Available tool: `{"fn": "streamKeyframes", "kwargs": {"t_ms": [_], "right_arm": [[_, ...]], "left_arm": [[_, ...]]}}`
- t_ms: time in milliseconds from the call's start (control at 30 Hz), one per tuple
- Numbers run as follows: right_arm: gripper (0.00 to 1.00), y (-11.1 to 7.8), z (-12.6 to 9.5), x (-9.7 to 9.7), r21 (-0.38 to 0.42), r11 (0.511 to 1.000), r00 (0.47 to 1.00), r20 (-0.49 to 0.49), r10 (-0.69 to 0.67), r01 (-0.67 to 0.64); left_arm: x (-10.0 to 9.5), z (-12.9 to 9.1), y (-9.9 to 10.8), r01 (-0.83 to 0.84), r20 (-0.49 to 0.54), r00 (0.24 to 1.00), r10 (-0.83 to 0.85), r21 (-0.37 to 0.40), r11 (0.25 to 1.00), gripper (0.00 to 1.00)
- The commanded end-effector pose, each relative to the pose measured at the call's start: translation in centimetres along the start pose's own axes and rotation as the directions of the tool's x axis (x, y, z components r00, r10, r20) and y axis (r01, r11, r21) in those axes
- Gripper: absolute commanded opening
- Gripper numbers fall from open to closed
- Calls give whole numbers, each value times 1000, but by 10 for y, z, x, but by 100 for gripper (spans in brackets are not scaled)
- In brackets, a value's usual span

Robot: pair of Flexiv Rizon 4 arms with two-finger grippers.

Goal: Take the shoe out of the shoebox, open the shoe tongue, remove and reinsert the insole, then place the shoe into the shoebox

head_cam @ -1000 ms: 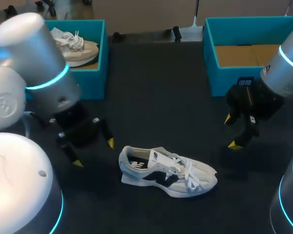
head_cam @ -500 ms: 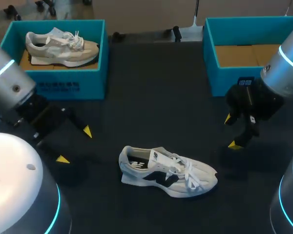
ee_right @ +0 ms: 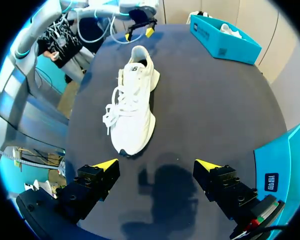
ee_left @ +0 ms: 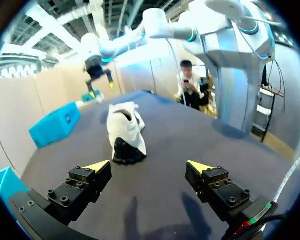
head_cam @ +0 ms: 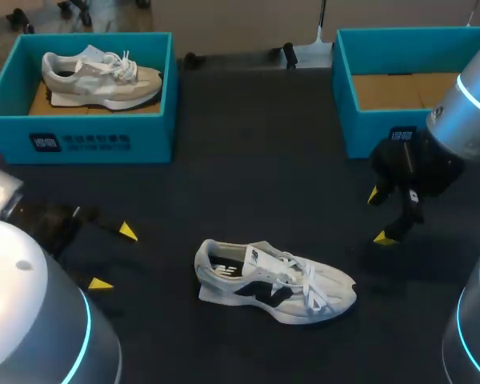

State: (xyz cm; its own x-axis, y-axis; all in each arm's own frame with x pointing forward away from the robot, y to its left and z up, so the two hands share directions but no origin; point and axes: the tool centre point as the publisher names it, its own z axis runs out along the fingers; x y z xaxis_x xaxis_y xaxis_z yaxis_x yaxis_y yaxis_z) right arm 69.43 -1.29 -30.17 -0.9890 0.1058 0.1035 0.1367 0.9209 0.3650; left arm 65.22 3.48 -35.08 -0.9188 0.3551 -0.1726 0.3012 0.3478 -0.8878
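Our left gripper [head_cam: 114, 258] hangs low, fingers apart, empty; beside it the shoe [head_cam: 274, 281] sits on the table [head_cam: 256, 160], toe toward our right gripper [head_cam: 379, 216], likewise spread, empty; farther back, the left box [head_cam: 80, 142] holds a second shoe [head_cam: 100, 74]; the right box [head_cam: 384, 120] stands opposite.

White shoe [head_cam: 274, 281] upright on table [head_cam: 256, 160], left gripper [head_cam: 114, 258] spread near its heel, right gripper [head_cam: 378, 216] spread near its toe
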Motion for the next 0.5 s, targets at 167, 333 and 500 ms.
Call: {"fn": "streamKeyframes", "kwargs": {"t_ms": [167, 333, 500], "right_arm": [[100, 0, 0, 1, 3, 1000, 1000, 2, 1, -1], [100, 0, 0, 1, 3, 1000, 1000, 2, 1, -1], [100, 0, 0, 1, 3, 1000, 1000, 2, 1, -1]], "left_arm": [[6, -1, 6, -7, 79, 997, 0, 83, 997, 100], [-1, 8, 28, 135, 84, 985, -148, 144, 980, 100], [-9, 4, 35, 220, 87, 968, -237, 174, 960, 100]]}}
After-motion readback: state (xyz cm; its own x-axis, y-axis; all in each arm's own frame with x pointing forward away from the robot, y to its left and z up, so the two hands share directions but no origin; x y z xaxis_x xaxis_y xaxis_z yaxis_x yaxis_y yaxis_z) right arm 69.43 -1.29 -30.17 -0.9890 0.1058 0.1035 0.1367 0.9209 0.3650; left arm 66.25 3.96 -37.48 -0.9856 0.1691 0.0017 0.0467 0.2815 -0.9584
